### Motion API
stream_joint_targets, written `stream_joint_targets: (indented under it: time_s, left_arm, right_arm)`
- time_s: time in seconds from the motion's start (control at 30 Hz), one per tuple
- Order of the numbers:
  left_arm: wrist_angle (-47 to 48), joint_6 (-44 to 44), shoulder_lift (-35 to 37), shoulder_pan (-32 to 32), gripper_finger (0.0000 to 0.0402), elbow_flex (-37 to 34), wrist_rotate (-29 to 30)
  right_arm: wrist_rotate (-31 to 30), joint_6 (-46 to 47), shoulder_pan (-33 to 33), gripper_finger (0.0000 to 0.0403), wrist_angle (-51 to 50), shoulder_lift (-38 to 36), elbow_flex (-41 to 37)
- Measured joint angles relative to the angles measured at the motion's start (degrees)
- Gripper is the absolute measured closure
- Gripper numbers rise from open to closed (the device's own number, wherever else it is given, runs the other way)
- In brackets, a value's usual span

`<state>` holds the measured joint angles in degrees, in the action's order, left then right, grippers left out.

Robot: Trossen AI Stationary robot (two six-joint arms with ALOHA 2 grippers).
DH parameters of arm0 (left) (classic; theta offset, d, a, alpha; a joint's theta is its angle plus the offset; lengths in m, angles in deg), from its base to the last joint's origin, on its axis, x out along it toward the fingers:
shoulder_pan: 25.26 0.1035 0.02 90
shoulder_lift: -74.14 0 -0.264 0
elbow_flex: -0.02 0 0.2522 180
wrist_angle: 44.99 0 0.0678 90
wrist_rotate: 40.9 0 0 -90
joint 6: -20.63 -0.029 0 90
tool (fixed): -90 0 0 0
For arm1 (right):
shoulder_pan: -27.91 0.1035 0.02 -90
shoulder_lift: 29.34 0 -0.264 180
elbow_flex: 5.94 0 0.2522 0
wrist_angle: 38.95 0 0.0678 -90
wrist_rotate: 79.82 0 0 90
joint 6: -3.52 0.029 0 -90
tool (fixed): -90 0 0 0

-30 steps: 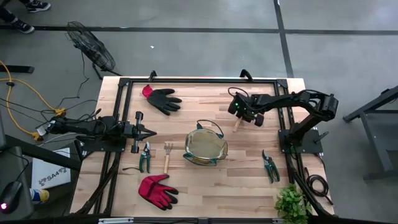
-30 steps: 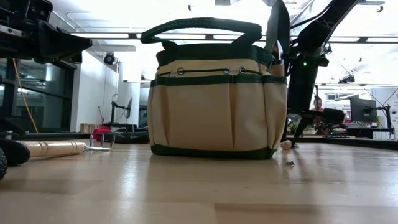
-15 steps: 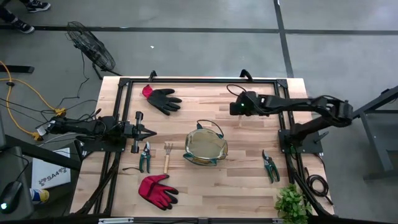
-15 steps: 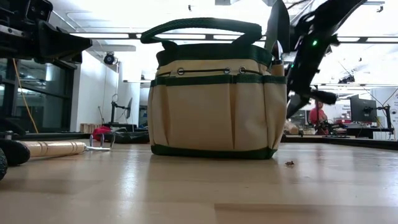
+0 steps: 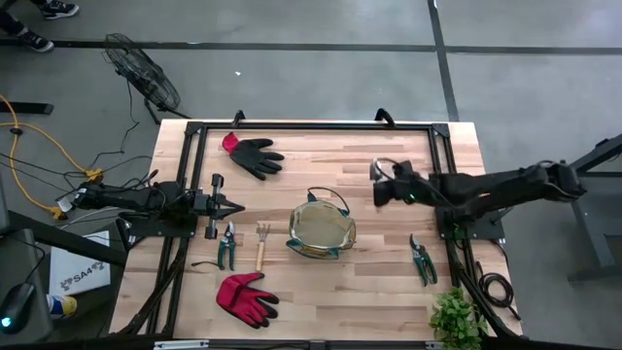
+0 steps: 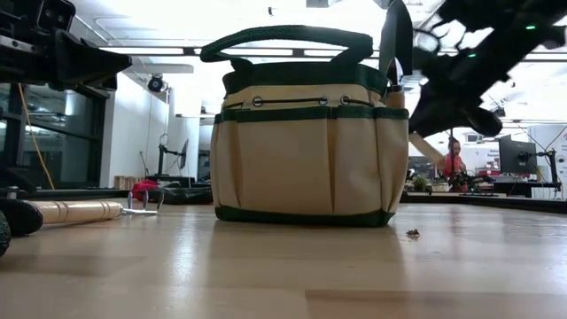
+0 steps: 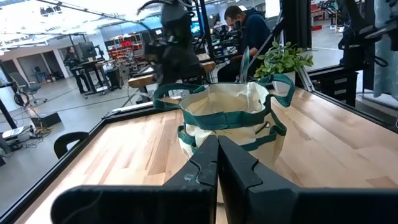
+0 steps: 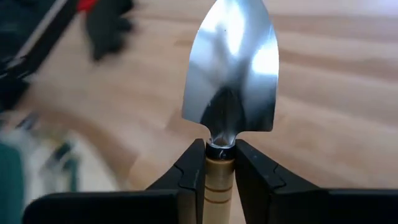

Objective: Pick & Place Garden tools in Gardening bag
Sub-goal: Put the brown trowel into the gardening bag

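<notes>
Two jaws: right point(image 8: 219, 163) clamping trowel point(image 8: 230, 74) handle (blade forward), left point(image 7: 217, 165) shut, empty.

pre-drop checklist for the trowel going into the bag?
1. Grip: right gripper fingers shut on the trowel at its neck: ok.
2. Trowel lifted off the table: ok.
3. Gripper over the gardening bag: not ok, it is off to the bag's side.
4. Bag upright, mouth open: ok.
5. Left gripper shut, empty, beside the bag, not over it: ok.
6. Room inside the bag: cannot tell.
</notes>
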<state>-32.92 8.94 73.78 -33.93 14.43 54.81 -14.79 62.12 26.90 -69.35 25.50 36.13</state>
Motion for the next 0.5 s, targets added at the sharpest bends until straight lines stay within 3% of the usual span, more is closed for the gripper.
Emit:
stream_joint_targets:
  time_s: [0.23,0.5]
  left_arm:
    - [0.00,0.00,0.02,0.00,0.0402,0.00,-0.02]
    - [0.00,0.00,0.01,0.01,0.0402,0.00,-0.05]
  right_arm:
    - [-0.04,-4.51,10.47,0.0348,3.25,-7.51,-6.02]
    - [-1.10,-30.66,22.90,0.0348,8.68,-10.09,-8.95]
